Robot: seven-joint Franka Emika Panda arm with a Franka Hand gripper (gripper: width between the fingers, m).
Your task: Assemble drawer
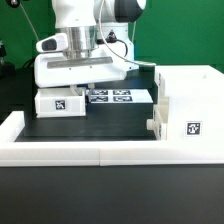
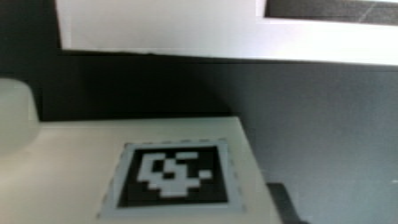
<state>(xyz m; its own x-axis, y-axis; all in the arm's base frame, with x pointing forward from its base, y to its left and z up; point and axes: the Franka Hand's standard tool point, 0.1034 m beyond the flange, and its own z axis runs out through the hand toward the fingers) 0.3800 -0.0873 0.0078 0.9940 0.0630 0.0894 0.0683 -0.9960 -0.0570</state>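
Looking at gripper [image 1: 84, 74]: we see it low over a tray [image 1: 62, 101], its fingers nearly closed, gripping the tray's wall.
Housing [image 1: 189, 110]: we see it on the exterior view's right, on the black table [image 1: 100, 128].
Marker board [image 1: 120, 97]: it lies flat between them.

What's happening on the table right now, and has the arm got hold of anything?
The Panda arm is low over a white tagged part at the back of the black table, and its fingers are closed on that part's wall, so it has hold of it. The wrist view shows that part's tag close up. The marker board lies beside it, toward the exterior view's right. The large white housing sits apart on the exterior view's right, a drawer slotted into it.
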